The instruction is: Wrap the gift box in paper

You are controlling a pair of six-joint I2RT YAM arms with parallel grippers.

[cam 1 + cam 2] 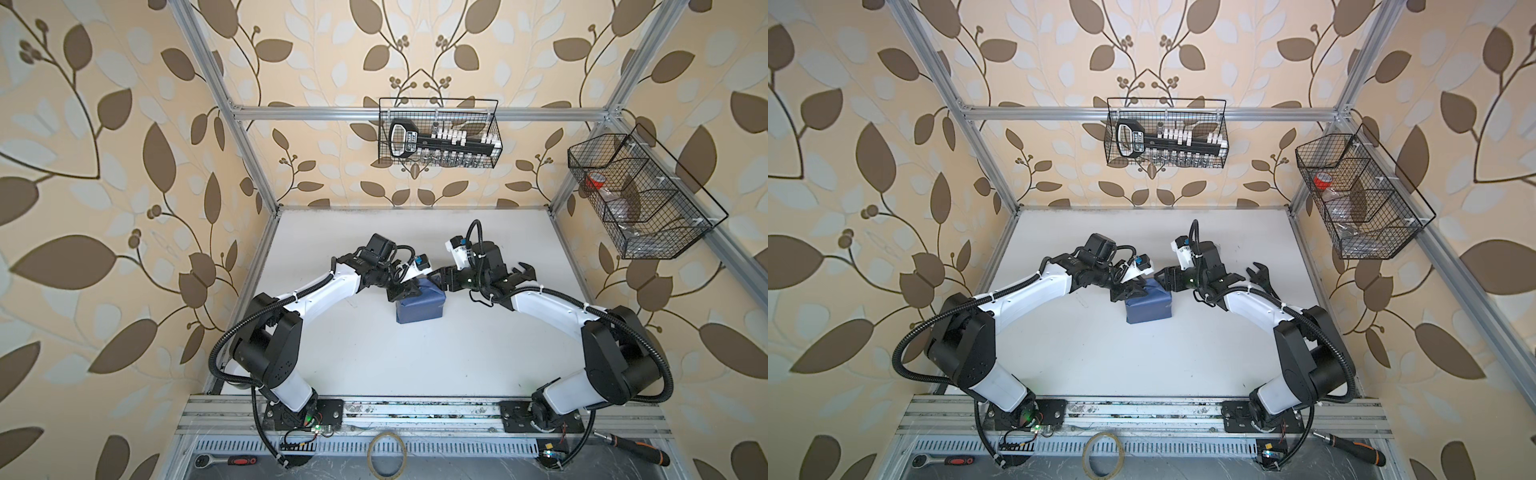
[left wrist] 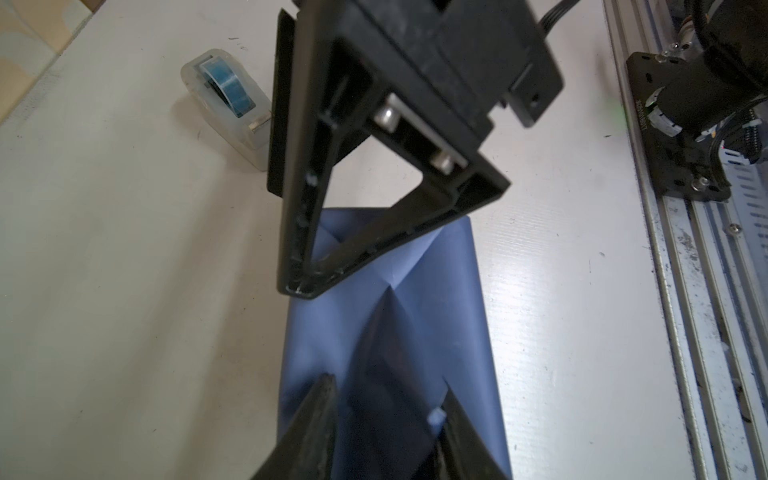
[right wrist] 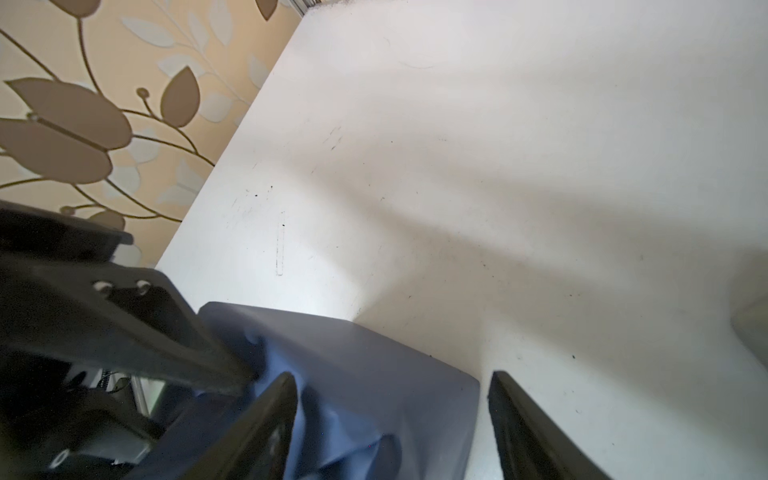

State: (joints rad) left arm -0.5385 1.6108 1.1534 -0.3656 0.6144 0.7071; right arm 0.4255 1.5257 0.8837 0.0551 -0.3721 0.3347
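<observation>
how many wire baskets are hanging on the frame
2: one basket on the back rail, holding a black tool set; another basket on the right rail, split into compartments. None appears hidden.

Stereo top pair looking steeply down over whole table, wrist cams sitting close, all sharing the paper.

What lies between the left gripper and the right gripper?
Only the blue paper, folded into a parcel: its far end sits between the left gripper and the right gripper. Both top views show it.
</observation>
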